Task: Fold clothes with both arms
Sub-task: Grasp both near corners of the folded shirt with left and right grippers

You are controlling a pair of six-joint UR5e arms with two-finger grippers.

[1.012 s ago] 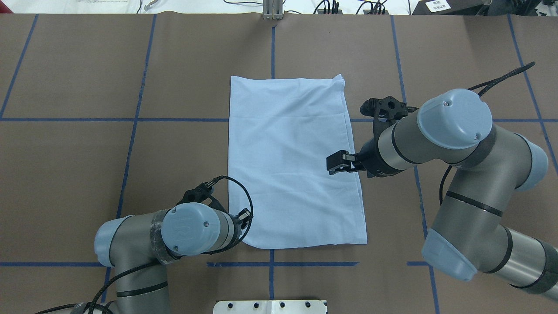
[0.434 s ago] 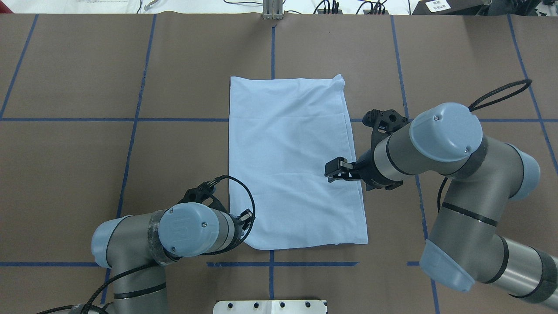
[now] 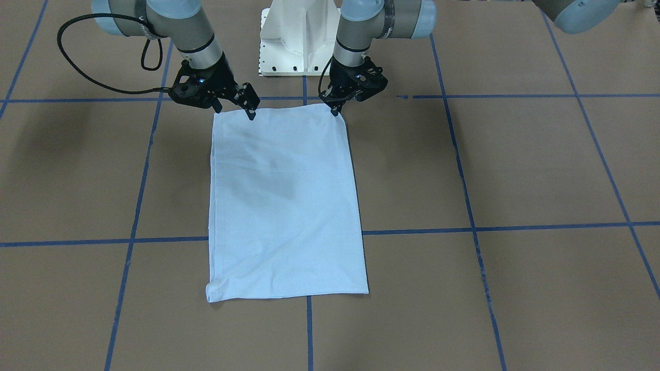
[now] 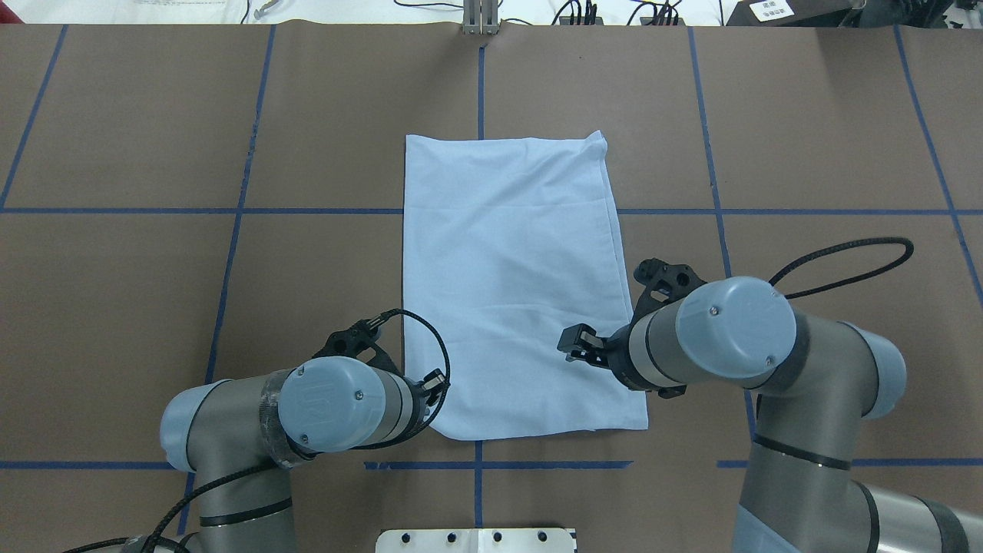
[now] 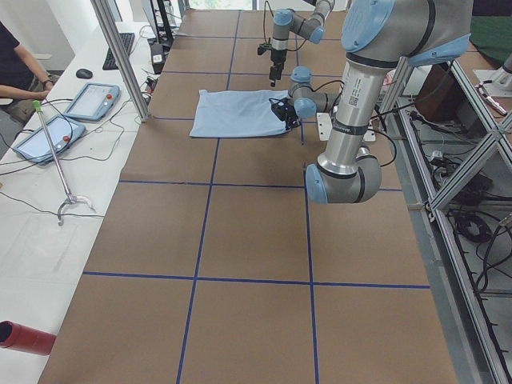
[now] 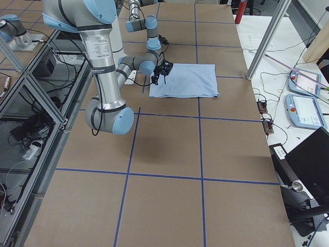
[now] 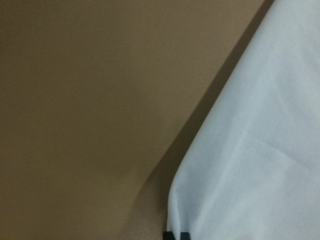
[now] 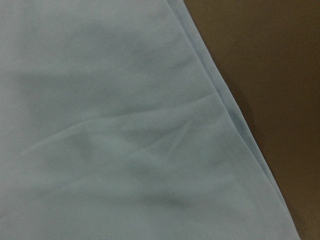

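Left pincer [image 3: 338, 109] looks pinched on T-shirt [image 4: 507, 284] corner; right pincer [image 4: 576, 343] gapes empty. It should take the overhead's lower-right corner, all layers.

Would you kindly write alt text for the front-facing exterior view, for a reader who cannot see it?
A pale blue T-shirt folded into a rectangle lies flat on a brown table marked with blue tape lines. At its far edge, by the white pedestal, the right claw hangs open over one corner and the left claw is at the other.
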